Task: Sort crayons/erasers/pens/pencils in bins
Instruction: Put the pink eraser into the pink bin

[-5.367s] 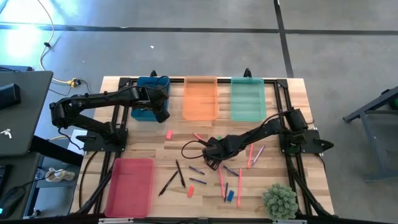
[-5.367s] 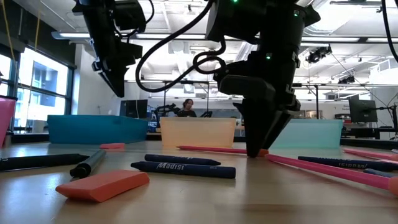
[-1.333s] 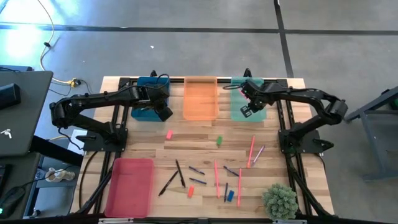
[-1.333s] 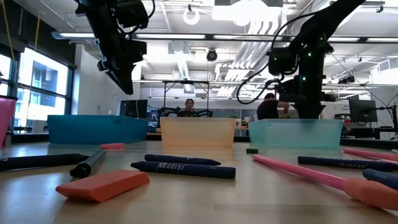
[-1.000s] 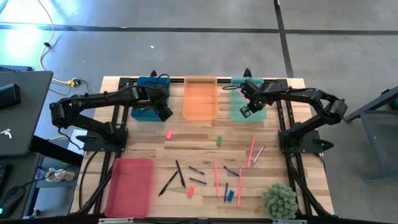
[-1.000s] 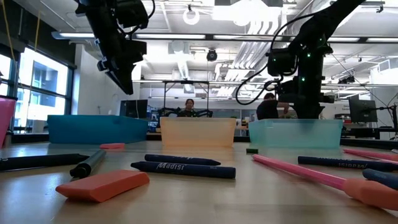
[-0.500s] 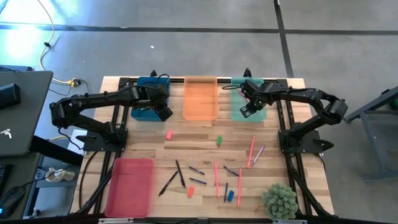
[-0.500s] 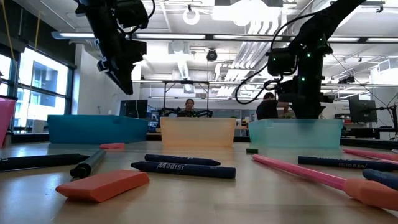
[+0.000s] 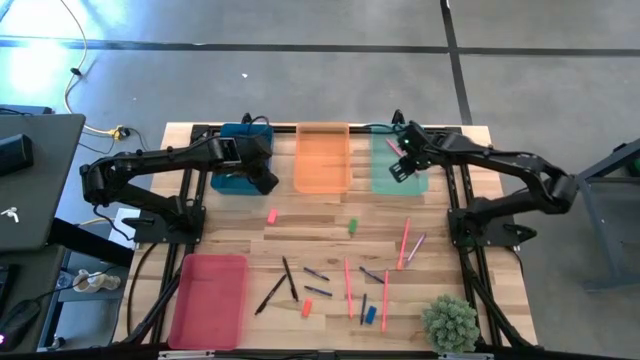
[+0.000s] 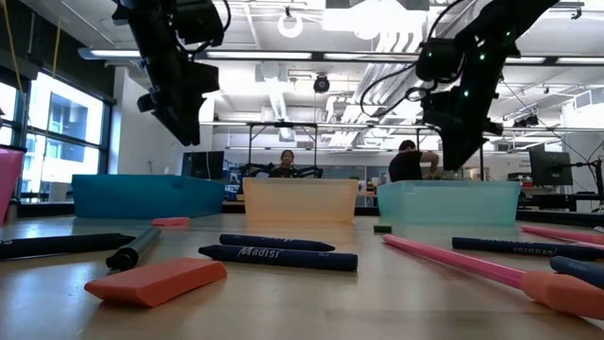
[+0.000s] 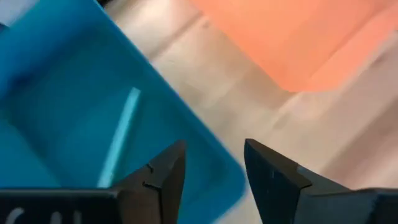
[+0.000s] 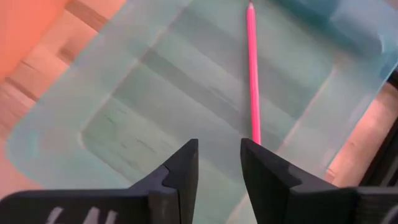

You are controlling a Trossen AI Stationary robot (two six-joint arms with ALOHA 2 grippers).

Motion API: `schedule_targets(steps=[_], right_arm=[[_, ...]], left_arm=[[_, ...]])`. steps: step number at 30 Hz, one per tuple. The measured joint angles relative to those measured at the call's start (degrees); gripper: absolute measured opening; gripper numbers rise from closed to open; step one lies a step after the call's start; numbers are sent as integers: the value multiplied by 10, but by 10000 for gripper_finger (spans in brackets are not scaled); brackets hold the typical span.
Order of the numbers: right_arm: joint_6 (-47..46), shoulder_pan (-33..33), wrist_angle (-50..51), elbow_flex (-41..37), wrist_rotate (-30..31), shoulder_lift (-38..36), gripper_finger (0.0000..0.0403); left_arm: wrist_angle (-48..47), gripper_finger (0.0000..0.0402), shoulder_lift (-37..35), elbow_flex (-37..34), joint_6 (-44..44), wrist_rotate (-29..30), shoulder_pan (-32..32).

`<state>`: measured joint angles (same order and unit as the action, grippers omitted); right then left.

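The right gripper [image 12: 217, 163] is hanging over the mint green bin [image 9: 382, 178] with its jaws standing apart and holding nothing; a long pink-red pencil [image 12: 252, 71] is lying flat on that bin's floor just ahead of the fingers [image 12: 176, 169]. The left gripper [image 11: 211, 171] is hovering over the near corner of the teal-blue bin [image 11: 37, 81], jaws likewise parted and empty, with a slim pale stick [image 11: 119, 135] resting inside.

The likely trouble, as I judge it, is lying on the table: the remaining pencils [image 9: 403, 243], dark crayons [image 10: 277, 257] and pens [image 9: 288, 277] are sitting close together, so a descending finger may be nudging a neighbour or pinching two at once. The thin sticks may also be rolling away on the smooth wood.

The erasers, such as the orange one [image 10: 156, 280], are small, chunky blocks, scattered well apart; the orange bin [image 9: 322, 160] and pink-red bin [image 9: 208, 300] are looking unfilled.
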<state>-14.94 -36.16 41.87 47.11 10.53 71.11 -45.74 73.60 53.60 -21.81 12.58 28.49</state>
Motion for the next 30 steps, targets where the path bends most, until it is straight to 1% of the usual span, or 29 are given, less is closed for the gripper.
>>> schedule_targets(steps=[4,6,15,19,23,28,30], right_arm=[[10,8,0,0,2,-23,113],[19,11,0,0,3,-31,113],[35,11,3,0,15,-41,113],[36,11,3,0,14,-41,113],[40,11,3,0,14,-41,113],[40,11,3,0,14,-40,113],[40,11,3,0,14,-40,113]], left_arm=[[1,163,0,0,-60,-67,-25],[1,163,0,0,-91,-81,-43],[1,163,0,0,-245,-76,-139],[0,161,0,0,-304,-62,-178],[-12,163,7,0,-341,-41,-205],[-16,162,32,0,-347,-42,-216],[-16,161,45,-1,-350,-52,-217]])
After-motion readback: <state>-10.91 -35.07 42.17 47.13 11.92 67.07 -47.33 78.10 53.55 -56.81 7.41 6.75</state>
